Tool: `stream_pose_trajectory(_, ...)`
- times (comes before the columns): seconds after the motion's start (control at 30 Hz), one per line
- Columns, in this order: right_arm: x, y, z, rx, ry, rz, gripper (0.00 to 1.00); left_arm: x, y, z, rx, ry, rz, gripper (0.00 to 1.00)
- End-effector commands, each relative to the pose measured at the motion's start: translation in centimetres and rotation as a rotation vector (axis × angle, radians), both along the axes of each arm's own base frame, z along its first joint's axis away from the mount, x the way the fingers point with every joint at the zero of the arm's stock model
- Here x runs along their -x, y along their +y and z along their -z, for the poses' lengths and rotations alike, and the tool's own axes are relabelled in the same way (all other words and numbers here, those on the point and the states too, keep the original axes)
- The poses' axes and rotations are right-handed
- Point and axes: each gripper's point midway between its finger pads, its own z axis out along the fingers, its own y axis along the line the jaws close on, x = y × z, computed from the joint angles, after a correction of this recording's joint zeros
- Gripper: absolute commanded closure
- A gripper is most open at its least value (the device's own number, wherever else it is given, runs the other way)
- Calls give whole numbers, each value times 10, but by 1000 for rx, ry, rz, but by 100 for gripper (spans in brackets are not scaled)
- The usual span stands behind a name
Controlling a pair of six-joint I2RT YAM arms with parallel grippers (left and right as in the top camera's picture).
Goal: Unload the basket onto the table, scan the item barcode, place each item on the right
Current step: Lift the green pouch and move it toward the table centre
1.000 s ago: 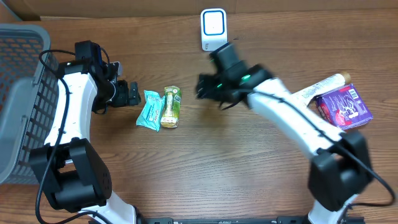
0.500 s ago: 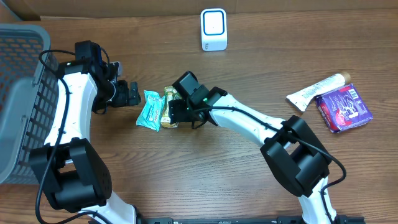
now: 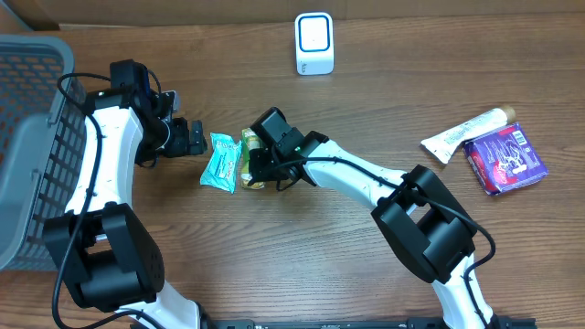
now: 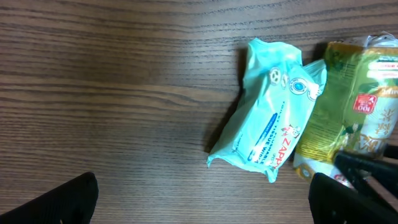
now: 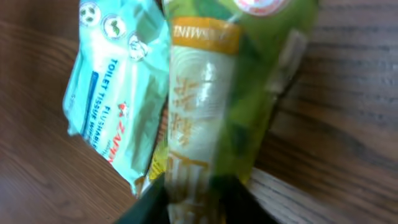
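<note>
While left hand (image 3: 194, 137) gapes beside teal pack (image 4: 267, 121), right hand (image 3: 255, 170) seems clamped on green packet (image 5: 205, 93).

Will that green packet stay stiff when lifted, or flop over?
Probably floppy: the green packet is a soft, crinkled wrapper, so its free end would likely sag. It looks light for its size, and the glossy film may be slippery. It lies flat against the tissue pack, so rolling seems unlikely.

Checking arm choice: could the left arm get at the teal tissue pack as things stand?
Probably yes. The left gripper is open right next to the teal tissue pack, with nothing between them; the right gripper is at the green packet on its far side.
</note>
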Motion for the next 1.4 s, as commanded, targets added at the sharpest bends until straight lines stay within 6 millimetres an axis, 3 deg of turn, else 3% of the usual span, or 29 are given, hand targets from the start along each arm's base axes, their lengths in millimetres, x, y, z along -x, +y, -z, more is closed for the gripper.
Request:
stream_pose_trajectory(0.0,5,-4,15,34,25,-16,92,0,-2,-6,-7,-18,25,0)
stream_pose_trajectory(0.1,1,-14,3,60,18,-17,96,0,-2,-6,-7,-18,25,1)
stream_pose_trajectory(0.2,-9,-36,-21,134,-20,-42,96,0,-2,-6,-7,-18,25,0)
stream_pose_trajectory(0.37,-29,-95,-52,464,-152,-30,96,0,-2,-6,-7,-18,25,0)
stream_pose_trajectory(0.47,-38,-128,-60,691,-262,8,96,0,-2,-6,-7,-18,25,0)
stream_pose_trajectory(0.57,-42,-147,-59,871,-338,22,96,0,-2,-6,-7,-18,25,0)
stream_pose_trajectory(0.67,-38,-145,-46,968,-369,-17,95,0,-2,-6,-7,-18,25,0)
stream_pose_trajectory(0.77,-25,-138,-24,1023,-346,-120,74,0,-3,-6,-7,-18,25,0)
stream_pose_trajectory(0.8,-13,-132,-13,1043,-328,-173,56,0,-2,-6,-7,-18,25,0)
stream_pose_trajectory(0.93,6,-114,-11,1049,-346,-244,36,0,-3,-6,-7,-18,25,0)
stream_pose_trajectory(1.17,29,-71,-13,986,-432,-299,24,0,-2,-6,-7,-18,25,1)
stream_pose_trajectory(1.37,17,-70,-22,861,-362,-97,24,0,-3,-6,-7,-18,25,0)
